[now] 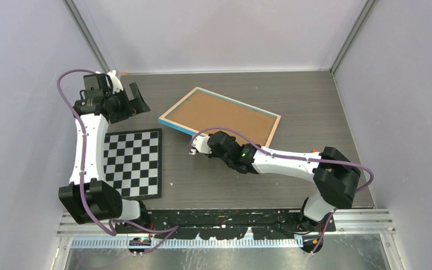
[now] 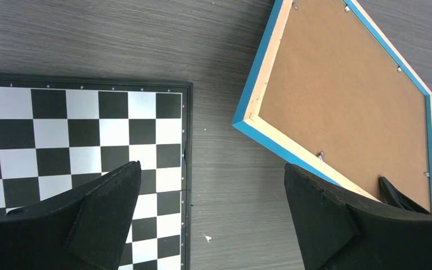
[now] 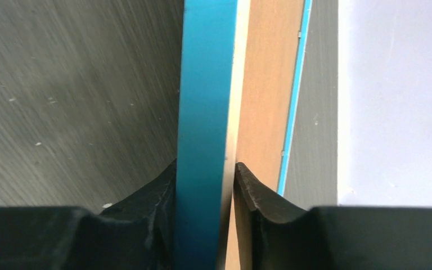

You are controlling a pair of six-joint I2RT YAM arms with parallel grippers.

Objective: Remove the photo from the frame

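- Frame (image 1: 219, 115) tilted back-up, near edge off worktop (image 1: 309, 95), beside checkerboard (image 1: 132, 163).
- right fingers (image 3: 146, 214) pinched its near blue edge.
- left fingers (image 2: 107, 214) spread wide, holding nothing, above worktop.

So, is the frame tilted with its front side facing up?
No, the frame shows its plain brown board back to the overhead camera, so its front faces down.
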